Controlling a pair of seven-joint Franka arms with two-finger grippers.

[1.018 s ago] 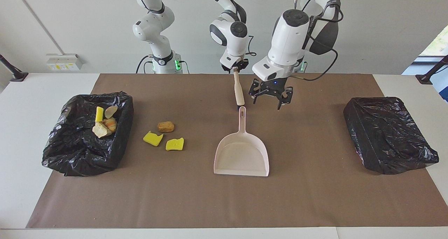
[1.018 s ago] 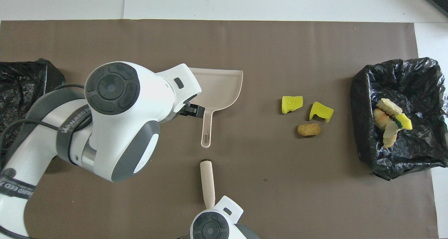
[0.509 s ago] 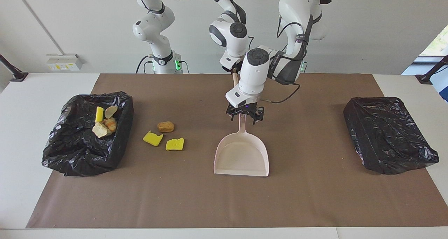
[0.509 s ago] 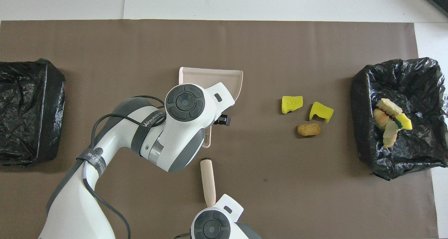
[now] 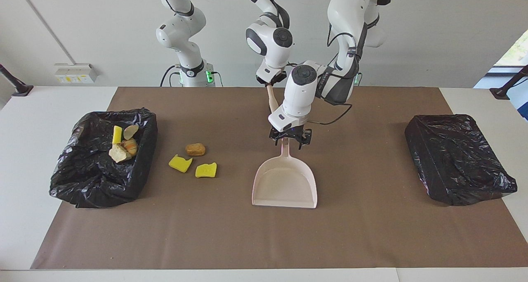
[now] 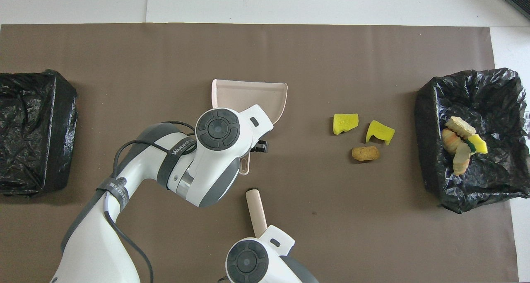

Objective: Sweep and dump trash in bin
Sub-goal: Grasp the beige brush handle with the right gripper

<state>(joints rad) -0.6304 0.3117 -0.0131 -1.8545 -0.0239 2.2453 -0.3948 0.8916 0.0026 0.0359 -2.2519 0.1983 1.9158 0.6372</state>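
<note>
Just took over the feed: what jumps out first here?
The left hand is down over the handle of the pink dustpan at the middle of the mat. The right hand holds a brush just above it. Three scraps lie beside the open bin, which holds more.

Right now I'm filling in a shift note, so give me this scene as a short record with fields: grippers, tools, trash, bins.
left gripper: down at the dustpan handle, fingers either side of it, grip not yet sure
right gripper: shut on the brush handle, raised over the mat
dustpan: pale pink, flat on the mat, empty
loose trash: two yellow sponge pieces, one brown chunk, on the mat beside the filled bin
filled bin: black-lined, holds several scraps, at the right arm's end
other bin: black bag, at the left arm's end
</note>
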